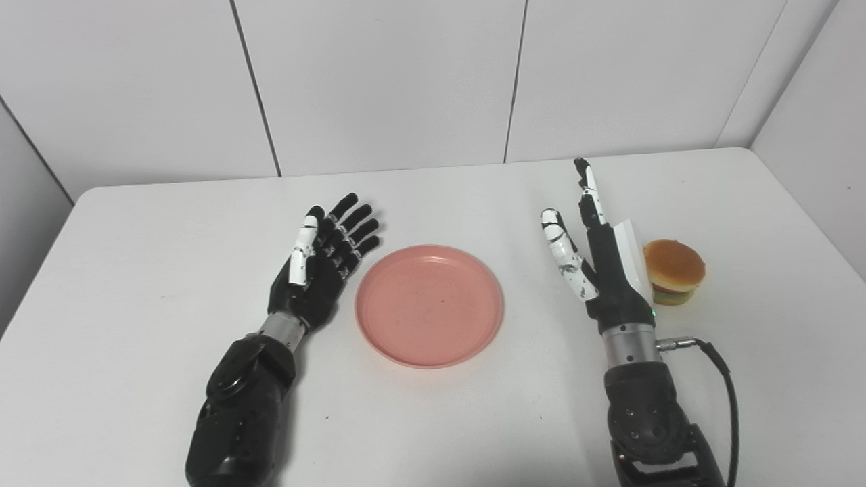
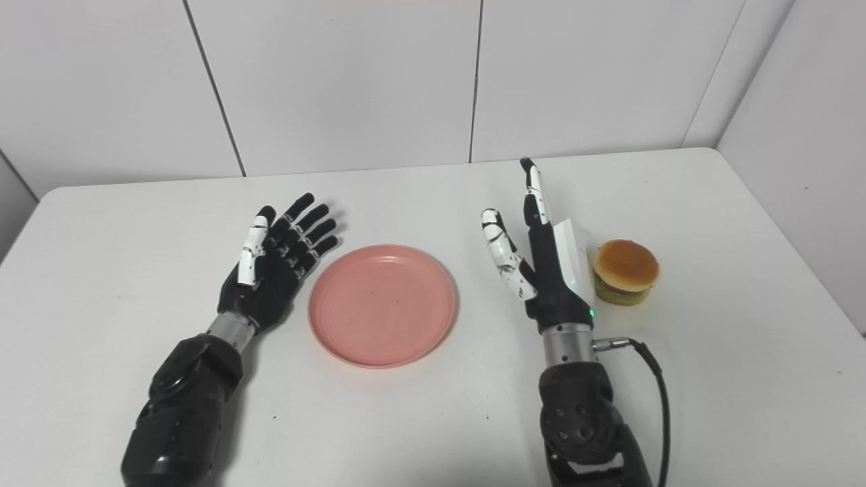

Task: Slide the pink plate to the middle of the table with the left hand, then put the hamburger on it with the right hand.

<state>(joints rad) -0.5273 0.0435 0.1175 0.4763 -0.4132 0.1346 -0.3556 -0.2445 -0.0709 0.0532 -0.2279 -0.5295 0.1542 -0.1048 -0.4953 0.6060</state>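
- White walls back a white table (image 1: 135, 270); left eye view: round pink plastic plate (image 1: 429, 306) lies near the middle, my left hand (image 1: 318, 267) just beside its left rim, fingers spread wide, holding nothing
- Right eye view: my right hand (image 2: 541, 260) stands edge-up, fingers straight and empty, with the small toy hamburger (image 2: 624, 272) just behind its back; turning carelessly could knock it toward the table's right side

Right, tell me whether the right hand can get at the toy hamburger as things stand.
Probably yes: the open right hand stands just left of the toy hamburger on the white table, nothing between them, though its back faces the burger.
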